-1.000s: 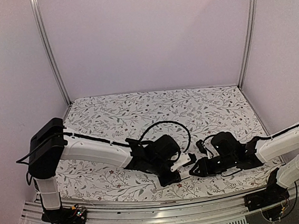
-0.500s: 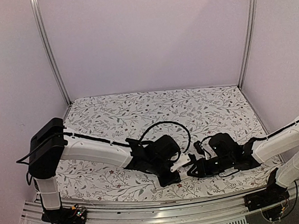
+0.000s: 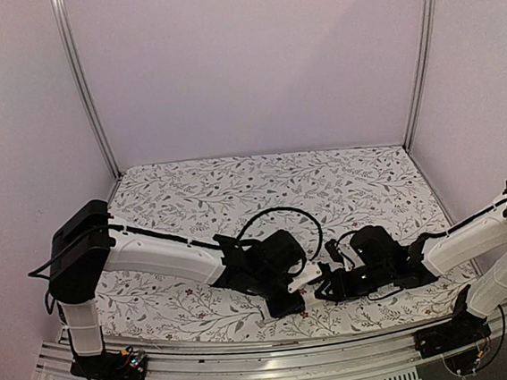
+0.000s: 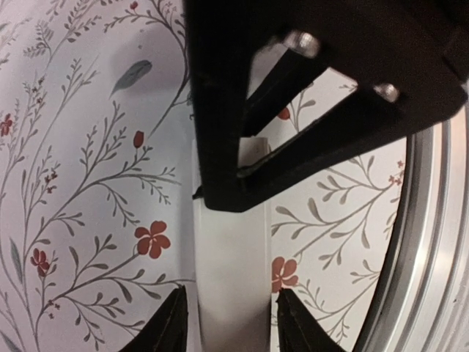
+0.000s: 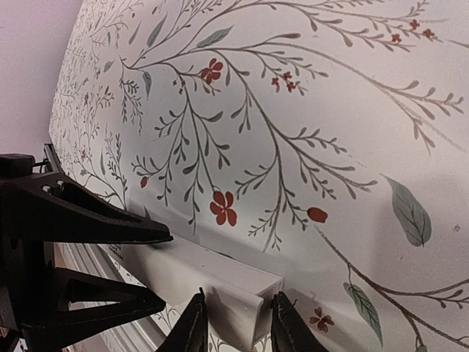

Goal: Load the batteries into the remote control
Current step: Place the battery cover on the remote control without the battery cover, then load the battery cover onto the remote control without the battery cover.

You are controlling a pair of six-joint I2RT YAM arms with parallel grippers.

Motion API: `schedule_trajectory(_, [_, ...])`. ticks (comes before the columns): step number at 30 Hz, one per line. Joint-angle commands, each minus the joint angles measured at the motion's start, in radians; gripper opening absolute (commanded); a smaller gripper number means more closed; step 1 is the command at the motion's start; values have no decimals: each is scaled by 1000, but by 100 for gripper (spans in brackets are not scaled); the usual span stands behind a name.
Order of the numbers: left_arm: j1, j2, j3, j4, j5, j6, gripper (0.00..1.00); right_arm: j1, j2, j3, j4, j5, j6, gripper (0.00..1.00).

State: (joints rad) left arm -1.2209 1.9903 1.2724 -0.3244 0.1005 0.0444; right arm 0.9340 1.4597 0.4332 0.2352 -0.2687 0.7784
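Note:
The remote control (image 3: 307, 276) is a slim white bar held just above the floral cloth near the front edge, between my two grippers. My left gripper (image 3: 291, 296) is opening around one end of it; in the left wrist view the remote (image 4: 227, 271) runs away from my left gripper (image 4: 231, 323) under the right gripper's black fingers (image 4: 308, 110). My right gripper (image 3: 321, 284) is shut on the other end; in the right wrist view the remote (image 5: 198, 271) sits in my right gripper (image 5: 236, 323), with the left gripper's fingers (image 5: 80, 220) at the left. The batteries are out of view.
The aluminium front rail (image 3: 253, 370) of the table lies just beside the grippers and shows in the left wrist view (image 4: 432, 220). Floral cloth (image 3: 262, 189) covers the table. Metal posts (image 3: 82, 90) stand at the back corners.
My right gripper has moved left toward the left gripper and closed round the free end of the remote. The left arm has stayed in place.

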Motion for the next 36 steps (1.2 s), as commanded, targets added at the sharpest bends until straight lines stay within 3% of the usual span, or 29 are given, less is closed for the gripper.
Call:
schedule_trajectory(1, [8,7,-1,-15,-2,-1,43,6,-7,11,-52,13,-21,29])
schedule_trajectory(12, [16,-57,-20,-2,14,0,66,6,-14,36,-82,12,-31,31])
schedule_trajectory(18, [24,-135,-73,17,31,21,75,6,-35,65,-116,20,-43,37])
schedule_trajectory(26, [24,-279,-221,-2,5,40,78,7,-72,154,-260,76,-89,49])
schedule_trajectory(32, [21,-418,-400,31,-48,32,79,6,-140,215,-506,245,-71,51])
schedule_trajectory(36, [20,-499,-519,108,-87,61,79,7,-169,227,-586,263,-42,50])
